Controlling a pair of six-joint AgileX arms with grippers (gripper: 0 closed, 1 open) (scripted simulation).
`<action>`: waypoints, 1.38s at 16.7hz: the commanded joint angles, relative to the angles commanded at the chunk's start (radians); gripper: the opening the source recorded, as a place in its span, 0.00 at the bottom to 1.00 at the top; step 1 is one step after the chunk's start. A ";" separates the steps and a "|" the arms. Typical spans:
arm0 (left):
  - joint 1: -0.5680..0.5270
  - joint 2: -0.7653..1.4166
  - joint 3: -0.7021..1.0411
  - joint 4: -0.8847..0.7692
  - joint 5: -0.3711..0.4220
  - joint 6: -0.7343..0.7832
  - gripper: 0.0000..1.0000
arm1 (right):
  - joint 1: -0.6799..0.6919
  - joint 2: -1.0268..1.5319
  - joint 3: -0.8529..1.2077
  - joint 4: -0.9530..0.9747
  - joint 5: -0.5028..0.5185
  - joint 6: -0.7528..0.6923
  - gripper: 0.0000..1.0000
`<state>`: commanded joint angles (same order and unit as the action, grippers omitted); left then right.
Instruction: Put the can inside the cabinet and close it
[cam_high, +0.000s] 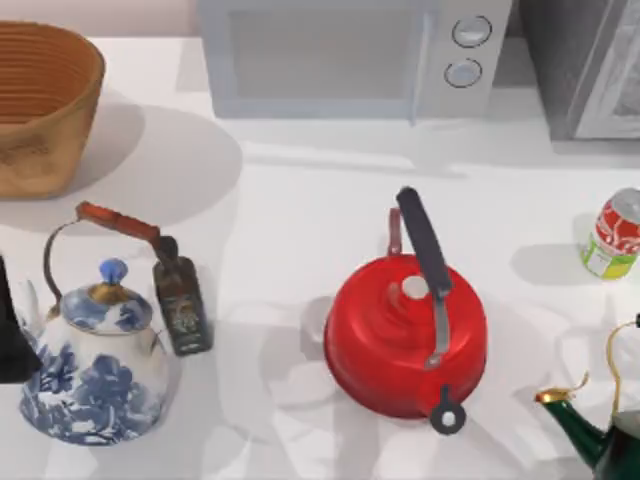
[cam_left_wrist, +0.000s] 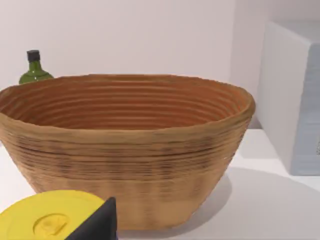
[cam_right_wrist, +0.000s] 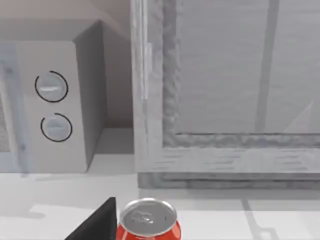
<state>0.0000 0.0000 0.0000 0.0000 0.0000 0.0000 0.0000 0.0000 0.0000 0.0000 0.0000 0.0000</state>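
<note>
The can (cam_high: 612, 235), red and white above and lime green below, stands upright near the table's right edge. Its silver top (cam_right_wrist: 147, 218) shows in the right wrist view, right beside a dark part of my right gripper (cam_right_wrist: 100, 222). The cabinet (cam_high: 575, 70), dark grey and speckled, stands at the back right behind the can. Its pale framed door panel (cam_right_wrist: 225, 80) faces the can. My left arm (cam_high: 8, 335) is a dark shape at the table's left edge, and a dark part of my left gripper (cam_left_wrist: 100, 226) points at the basket.
A white microwave (cam_high: 350, 55) stands at the back middle and a woven basket (cam_high: 40, 110) at the back left. A red kettle (cam_high: 405, 335) sits mid-table, a blue-and-white kettle (cam_high: 95, 365) and brown bottle (cam_high: 182, 300) at left, a green kettle (cam_high: 600, 440) front right. A yellow lid (cam_left_wrist: 50, 220) lies before the basket.
</note>
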 joint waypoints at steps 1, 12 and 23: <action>0.000 0.000 0.000 0.000 0.000 0.000 1.00 | 0.000 0.000 0.000 0.000 0.000 0.000 1.00; 0.000 0.000 0.000 0.000 0.000 0.000 1.00 | 0.020 0.537 0.275 0.091 0.020 0.046 1.00; 0.000 0.000 0.000 0.000 0.000 0.000 1.00 | 0.146 1.421 0.585 0.092 0.112 0.110 1.00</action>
<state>0.0000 0.0000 0.0000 0.0000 0.0000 0.0000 0.1461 1.4214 0.5853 0.0919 0.1116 0.1102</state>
